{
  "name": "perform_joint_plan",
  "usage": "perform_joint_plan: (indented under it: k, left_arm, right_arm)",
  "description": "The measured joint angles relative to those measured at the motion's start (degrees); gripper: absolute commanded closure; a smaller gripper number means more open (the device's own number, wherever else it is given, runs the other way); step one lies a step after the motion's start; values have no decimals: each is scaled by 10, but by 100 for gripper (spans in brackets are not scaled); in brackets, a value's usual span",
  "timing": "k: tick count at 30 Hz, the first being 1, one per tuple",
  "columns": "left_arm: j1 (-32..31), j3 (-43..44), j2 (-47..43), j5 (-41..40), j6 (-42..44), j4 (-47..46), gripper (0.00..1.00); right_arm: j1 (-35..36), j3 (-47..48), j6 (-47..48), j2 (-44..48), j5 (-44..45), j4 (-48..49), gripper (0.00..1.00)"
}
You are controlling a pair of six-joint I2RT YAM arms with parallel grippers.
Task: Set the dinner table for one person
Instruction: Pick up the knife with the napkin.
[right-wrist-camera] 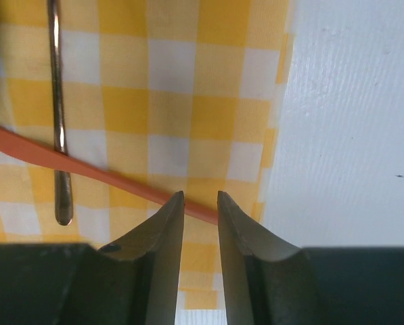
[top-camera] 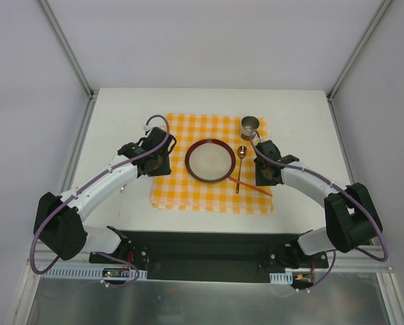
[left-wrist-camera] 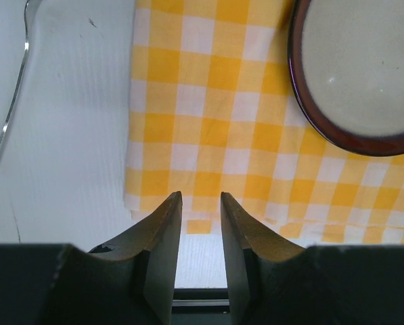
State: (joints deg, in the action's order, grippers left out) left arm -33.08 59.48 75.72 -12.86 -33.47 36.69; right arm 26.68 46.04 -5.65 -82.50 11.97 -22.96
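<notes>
From where I stand, the table (top-camera: 120, 115) is the wide white top that fills the booth, with an orange-checked cloth (top-camera: 181, 132) spread across its middle. A dark-rimmed plate (top-camera: 210, 160) sits in the centre of the cloth. A spoon (top-camera: 241, 157) lies just beside the plate at 3 o'clock, and a small metal cup (top-camera: 250, 125) stands at about 1 o'clock. A thin orange utensil (top-camera: 256, 187), I can't tell which kind, lies slanted at 4 to 5 o'clock and crosses the tip of the spoon's handle.

The right gripper (right-wrist-camera: 199, 196) hangs over the near end of that orange piece. Its fingers stand a little apart with cloth showing between them, clamped on nothing. The left gripper (left-wrist-camera: 200, 198) hovers over the cloth's left edge, with its fingers also parted and empty.

A fork (left-wrist-camera: 12, 95) shows clearly only in the left wrist camera. It lies on the bare white top off the cloth, somewhere round the plate's 9 o'clock side. In the overhead view the left arm hides all but its handle end.

I'd say the right side of the setting is down and the fork is the piece outstanding, so the job looks well along but not finished. The left arm is the natural one for it. It would have to swing out past the cloth's edge, line its fingers up across the slim handle and come down low. The fork lies flat on a hard surface and may skate away if pinched off-centre. It then belongs on the cloth at 9 o'clock of the plate. The crossed spoon and orange piece could do with straightening.
</notes>
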Motion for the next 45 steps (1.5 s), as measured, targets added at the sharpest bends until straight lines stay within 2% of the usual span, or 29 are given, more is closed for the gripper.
perform_joint_plan:
  k: [11,29,45]
  left_arm:
    - [0,0,8,0,0,0,71]
    - [0,0,21,-1,0,0,71]
    - [0,0,37,-10,0,0,70]
  right_arm:
    - [27,38,21,0,21,-29,68]
    - [50,67,59,-66,-22,-26,66]
    - [56,67,64,-87,-43,-21,65]
